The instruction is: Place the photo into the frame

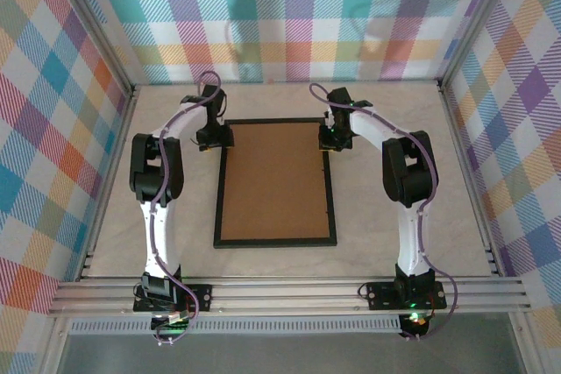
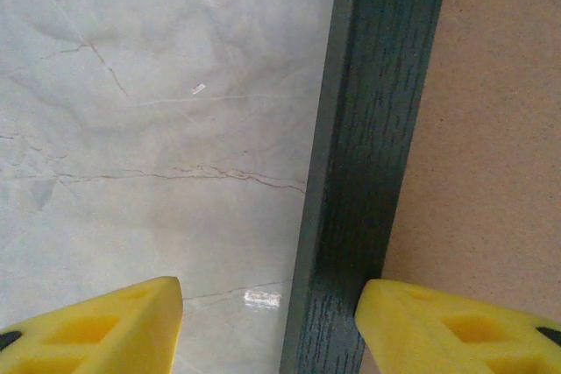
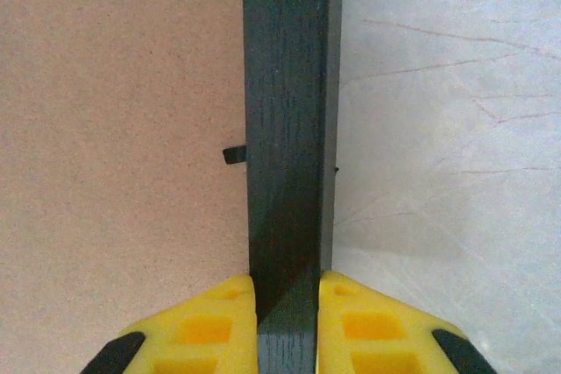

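Right pincer (image 3: 287, 304): shuts narrow on the right rail of the frame (image 1: 275, 242), 1 yellow pad pressed on each side of the black wood. Left pincer (image 2: 267, 304): stands wide astride the left rail, 1 pad just beside the inner edge over the brown board (image 1: 275, 181), the other apart over the counter (image 1: 263, 102); holds nothing. Frame position: flat and back up in the middle of the counter, with the board filling the opening. Probably near the end, if the photo sits under the board; cannot tell this. Maybe only to fasten the back. Front side hidden against the counter. Beside the right rail, 1 small black tab (image 3: 234, 155); other tabs too small to make out.
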### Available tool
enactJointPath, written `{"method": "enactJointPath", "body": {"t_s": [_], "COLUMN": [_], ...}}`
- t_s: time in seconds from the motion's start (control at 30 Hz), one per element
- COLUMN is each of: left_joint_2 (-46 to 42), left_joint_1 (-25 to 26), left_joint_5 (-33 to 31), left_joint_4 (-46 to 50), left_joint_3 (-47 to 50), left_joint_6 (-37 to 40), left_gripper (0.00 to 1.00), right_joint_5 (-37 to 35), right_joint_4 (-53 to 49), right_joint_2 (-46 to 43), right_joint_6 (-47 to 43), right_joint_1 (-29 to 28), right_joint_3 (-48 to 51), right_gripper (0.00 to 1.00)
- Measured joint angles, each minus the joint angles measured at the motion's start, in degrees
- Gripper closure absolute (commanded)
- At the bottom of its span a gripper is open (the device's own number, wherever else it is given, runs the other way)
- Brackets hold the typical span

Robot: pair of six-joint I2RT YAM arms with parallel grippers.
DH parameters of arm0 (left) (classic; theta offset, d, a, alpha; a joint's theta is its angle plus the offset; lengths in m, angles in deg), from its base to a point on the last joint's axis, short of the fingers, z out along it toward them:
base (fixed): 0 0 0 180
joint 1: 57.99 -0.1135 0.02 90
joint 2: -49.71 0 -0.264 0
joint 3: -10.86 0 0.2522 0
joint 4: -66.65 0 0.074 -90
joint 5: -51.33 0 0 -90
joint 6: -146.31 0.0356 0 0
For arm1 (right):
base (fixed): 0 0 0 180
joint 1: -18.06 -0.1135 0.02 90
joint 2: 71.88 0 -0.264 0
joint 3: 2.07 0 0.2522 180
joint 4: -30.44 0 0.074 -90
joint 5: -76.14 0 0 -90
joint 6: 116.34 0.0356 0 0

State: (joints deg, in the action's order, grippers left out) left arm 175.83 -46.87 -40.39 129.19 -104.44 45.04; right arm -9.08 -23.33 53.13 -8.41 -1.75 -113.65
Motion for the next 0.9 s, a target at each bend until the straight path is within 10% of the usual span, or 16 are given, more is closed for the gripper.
{"method": "enactJointPath", "body": {"t_s": [0.9], "left_joint_2": [2.9], "left_joint_1": [4.0], "left_joint_5": [-5.7], "left_joint_4": [1.8], "left_joint_3": [-3.0], "left_joint_6": [-5.0], "left_gripper": [0.4], "right_joint_5": [-0.3], "right_joint_4": [-1.7], "right_joint_2": [1.0], "right_joint_6": [1.5], "right_joint_1": [-0.3], "right_joint_3": [-1.9], "right_gripper": [0.84]}}
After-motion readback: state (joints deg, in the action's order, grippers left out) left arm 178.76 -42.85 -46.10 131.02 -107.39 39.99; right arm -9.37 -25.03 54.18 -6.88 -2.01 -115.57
